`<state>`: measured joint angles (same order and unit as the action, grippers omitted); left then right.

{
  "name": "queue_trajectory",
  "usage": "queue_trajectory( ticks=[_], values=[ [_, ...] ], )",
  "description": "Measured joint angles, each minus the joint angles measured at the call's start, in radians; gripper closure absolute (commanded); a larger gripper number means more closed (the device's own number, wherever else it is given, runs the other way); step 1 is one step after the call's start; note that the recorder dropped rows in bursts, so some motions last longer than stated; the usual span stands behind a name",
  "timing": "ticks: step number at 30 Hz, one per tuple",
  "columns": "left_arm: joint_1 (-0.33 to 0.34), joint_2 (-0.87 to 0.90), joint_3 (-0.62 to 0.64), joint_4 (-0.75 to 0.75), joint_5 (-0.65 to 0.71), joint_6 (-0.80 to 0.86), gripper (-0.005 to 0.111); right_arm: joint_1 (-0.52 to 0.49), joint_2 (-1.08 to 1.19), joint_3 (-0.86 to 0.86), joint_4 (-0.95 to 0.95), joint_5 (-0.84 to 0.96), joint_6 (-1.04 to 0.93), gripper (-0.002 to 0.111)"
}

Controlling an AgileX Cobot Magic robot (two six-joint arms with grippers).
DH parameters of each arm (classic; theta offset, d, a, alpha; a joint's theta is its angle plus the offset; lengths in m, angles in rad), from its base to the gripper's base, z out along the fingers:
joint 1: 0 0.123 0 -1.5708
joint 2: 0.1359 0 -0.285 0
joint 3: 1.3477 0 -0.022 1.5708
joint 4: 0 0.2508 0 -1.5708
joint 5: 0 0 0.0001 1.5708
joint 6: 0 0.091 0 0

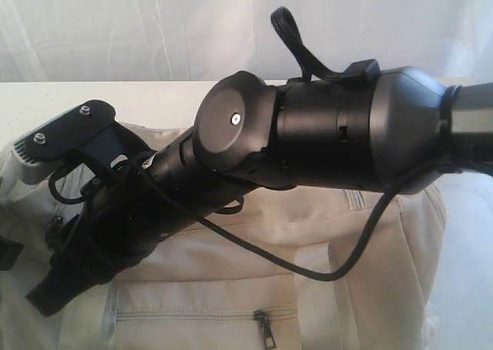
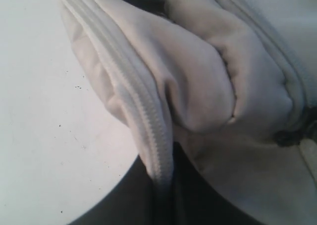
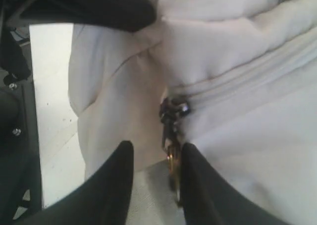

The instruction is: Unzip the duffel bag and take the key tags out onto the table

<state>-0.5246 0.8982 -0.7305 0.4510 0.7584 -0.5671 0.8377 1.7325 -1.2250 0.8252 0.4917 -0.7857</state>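
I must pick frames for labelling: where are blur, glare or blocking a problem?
Exterior view: a near, backlit black arm hides most of the duffel bag. Left wrist view: fabric too close, soft. Right wrist view: blurred gripper fingers, washed-out table; the zipper pull is readable.

A wide, plain white flat worktop (image 1: pixel 166 94) takes up the ground of the exterior view, and its far edge runs straight across. Behind that edge hangs a thin white fabric curtain (image 1: pixel 115 26) in soft vertical folds, closing off the whole backdrop. The light is bright, even and diffuse, and it washes the curtain pale. In the left wrist view the worktop's matte surface shows a few tiny dark specks (image 2: pixel 78 87). In the right wrist view a strip of it glares white.
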Motion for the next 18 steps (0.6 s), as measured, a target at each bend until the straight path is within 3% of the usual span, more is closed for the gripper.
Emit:
queue_trajectory(
  ticks=[5,18],
  values=[
    [0.000,0.000,0.000,0.004,0.000,0.000,0.107,0.000,-0.002,0.000,-0.049,0.024,0.044,0.108],
    [0.000,0.000,0.000,0.006,-0.002,0.000,0.107,0.000,-0.027,0.000,-0.062,0.013,0.061,0.108]
  ],
)
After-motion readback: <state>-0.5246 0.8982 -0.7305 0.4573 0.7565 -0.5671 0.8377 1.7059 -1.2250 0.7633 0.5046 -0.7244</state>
